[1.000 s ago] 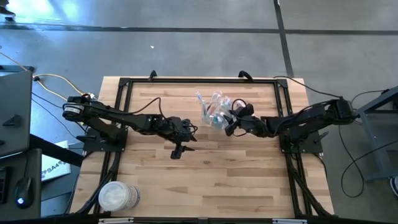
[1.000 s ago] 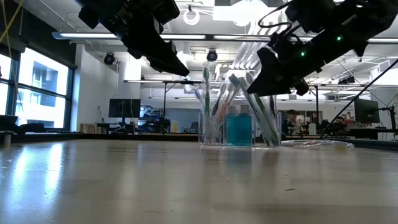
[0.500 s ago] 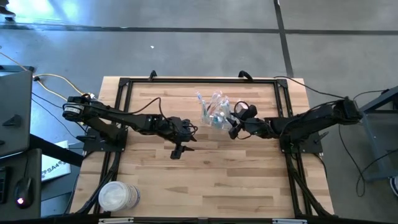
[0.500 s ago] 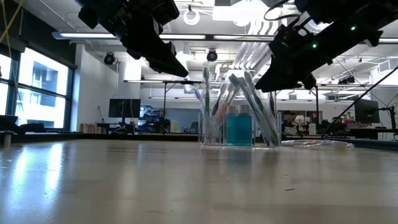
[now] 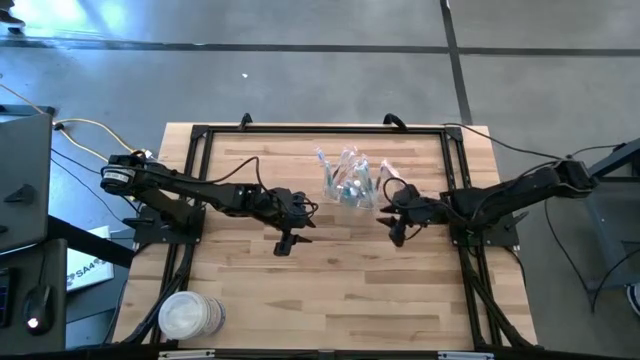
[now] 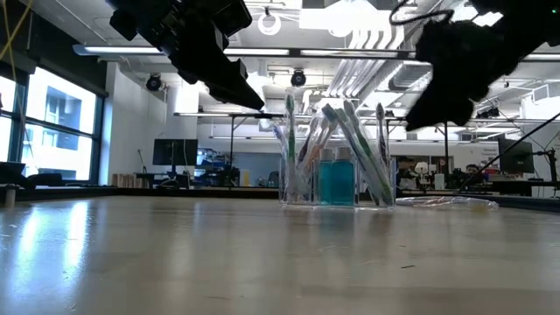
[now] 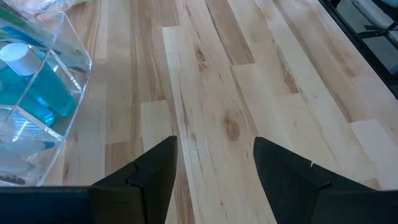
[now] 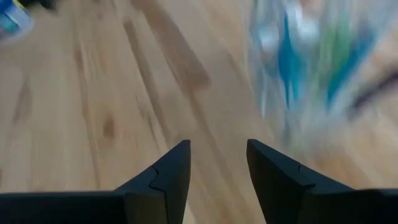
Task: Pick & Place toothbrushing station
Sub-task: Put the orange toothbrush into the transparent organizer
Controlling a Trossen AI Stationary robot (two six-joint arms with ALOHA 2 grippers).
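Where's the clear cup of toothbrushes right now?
In the high view the clear cup of toothbrushes stands on the table, at its far middle, between the left gripper and the right gripper, held by neither.

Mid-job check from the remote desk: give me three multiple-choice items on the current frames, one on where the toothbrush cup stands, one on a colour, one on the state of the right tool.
1. Where does the clear cup of toothbrushes stand?
A. far half of the table, near the middle
B. near left corner
C. on the stack of discs

2. What colour is the liquid in the bottle in the cup?
A. red
B. blue
C. yellow

3. How is the right tool?
A. shut on a toothbrush
B. open and empty, apart from the cup
C. inside the cup

Answers: 1 A, the high view shows it there between the arms. 2 B, the low view shows blue. 3 B, the right wrist view shows a bare gap between the fingers.
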